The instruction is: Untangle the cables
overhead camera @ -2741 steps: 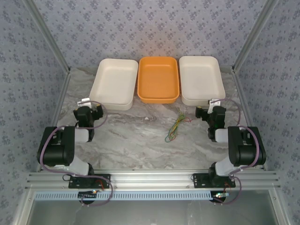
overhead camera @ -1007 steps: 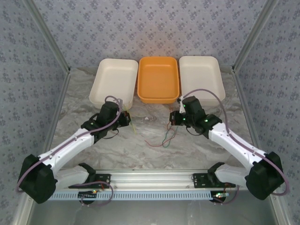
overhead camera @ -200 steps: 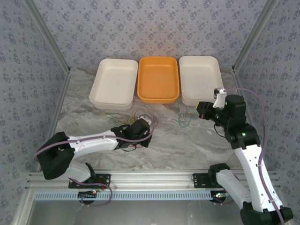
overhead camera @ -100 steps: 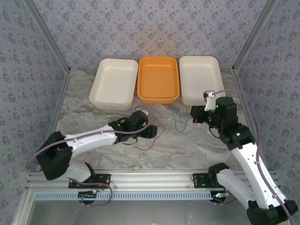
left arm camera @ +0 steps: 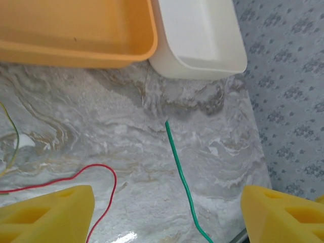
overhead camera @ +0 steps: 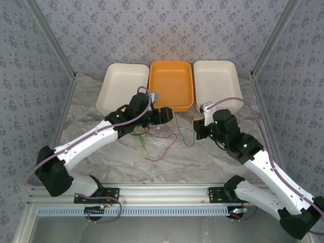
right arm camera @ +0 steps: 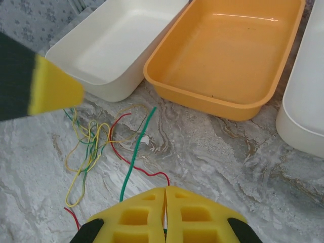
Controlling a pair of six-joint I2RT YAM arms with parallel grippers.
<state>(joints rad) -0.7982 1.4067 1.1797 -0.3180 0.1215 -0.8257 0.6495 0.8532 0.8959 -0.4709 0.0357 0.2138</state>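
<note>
Untangling in progress, partly done. The left gripper point(overhead camera: 163, 115) is hovering over the worktop point(overhead camera: 101, 152) with its jaws standing wide apart and nothing between them. The right gripper point(right arm camera: 165, 202) is keeping its jaws pressed together. The dark green cable point(right arm camera: 135, 152) is running straight out ahead of the right jaws. Its near end is pinched between those jaws. This cable is lying mostly clear of the others, between the two sets of jaws. The dark red cable point(left arm camera: 109, 177) is trailing in an open loop just below the left jaws, though one end is apparently reaching into the knot. The yellow and light green cables point(right arm camera: 86, 147) are sitting looped together ahead and left of the right jaws. Judged remaining: freeing the red end and parting yellow from light green.
</note>
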